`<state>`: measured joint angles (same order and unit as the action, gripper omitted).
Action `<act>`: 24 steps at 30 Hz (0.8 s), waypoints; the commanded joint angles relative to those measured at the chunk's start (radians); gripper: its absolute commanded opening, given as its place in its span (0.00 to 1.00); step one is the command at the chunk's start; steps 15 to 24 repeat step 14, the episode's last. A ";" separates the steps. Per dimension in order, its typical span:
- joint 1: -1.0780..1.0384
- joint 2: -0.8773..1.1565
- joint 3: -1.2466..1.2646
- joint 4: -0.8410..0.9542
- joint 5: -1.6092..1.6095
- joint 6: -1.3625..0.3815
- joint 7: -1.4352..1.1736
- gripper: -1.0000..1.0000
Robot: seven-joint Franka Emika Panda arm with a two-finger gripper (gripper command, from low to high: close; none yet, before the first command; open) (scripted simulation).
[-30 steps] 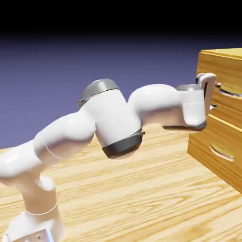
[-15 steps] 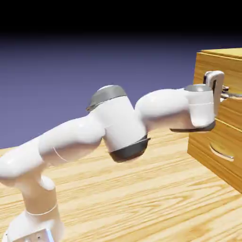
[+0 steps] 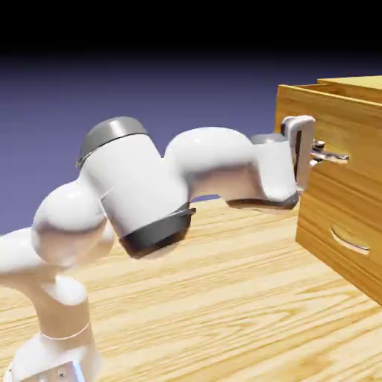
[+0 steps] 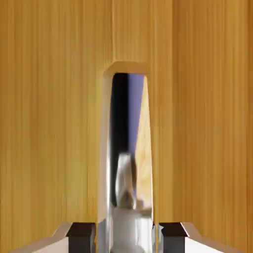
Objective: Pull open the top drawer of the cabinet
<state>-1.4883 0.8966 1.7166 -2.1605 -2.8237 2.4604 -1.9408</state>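
We are looking at a white robot arm [image 3: 142, 186] reaching from lower left across a wood-grain tabletop [image 3: 224, 298] toward the cabinet [image 3: 351, 224] at the exterior view's right edge. The gripper [image 3: 322, 155] is sitting level at the front of the top drawer [image 3: 328, 119], w/ the jaws pinching the drawer's silver handle [image 3: 332, 157]. The top drawer is standing out from the cabinet body, its front panel clearly proud of the lower drawer [image 3: 347, 231] beneath it, approx. the upper half of the cabinet. The lower drawer is sitting flush, its own curved silver handle [image 3: 351, 240] untouched.

In the hand view we are seeing mostly wood grain filling the pic, i.e. the drawer front [image 4: 54, 123] close up. A shiny metal handle [image 4: 127, 163] is running vertically through the middle, reflecting dark and violet tones, and it is passing btwn the two grey fingertips [image 4: 81, 234] at the bottom edge, which are pressing in on it from either side.
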 commanded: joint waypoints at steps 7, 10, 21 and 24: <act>-0.246 0.041 0.183 -0.242 0.031 -0.045 -0.010 0.00; -0.282 0.053 0.210 -0.275 0.038 -0.048 -0.014 1.00; -0.412 0.094 0.305 -0.395 0.066 -0.057 -0.027 1.00; -0.412 0.094 0.305 -0.395 0.066 -0.057 -0.027 1.00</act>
